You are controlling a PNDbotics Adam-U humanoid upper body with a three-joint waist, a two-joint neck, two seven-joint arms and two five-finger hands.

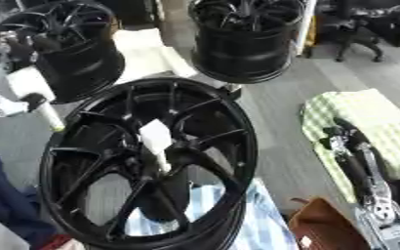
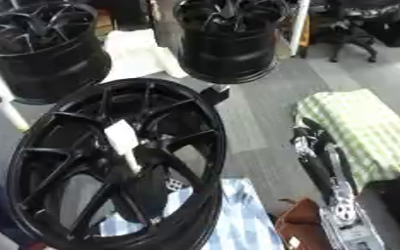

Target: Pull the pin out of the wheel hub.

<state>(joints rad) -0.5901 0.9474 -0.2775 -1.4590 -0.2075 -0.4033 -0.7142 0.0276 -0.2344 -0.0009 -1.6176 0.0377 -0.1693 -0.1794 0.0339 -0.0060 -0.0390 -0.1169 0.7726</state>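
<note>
A large black spoked wheel stands tilted in the middle, its face turned towards me. A white pin with a broad flat head sticks out of the hub at its centre. My right hand is dark and lies well to the right of the wheel, over a green checked cloth; its silver arm runs down to the lower right corner. It holds nothing that I can see. At the upper left edge a dark shape with silver parts, seemingly my left hand, sits against another wheel, far from the pin in the hub.
Two more black wheels stand behind, one at upper left and one at upper middle. A blue striped cloth lies under the near wheel. A brown bag sits at bottom right, another white pin at left, held in my left hand.
</note>
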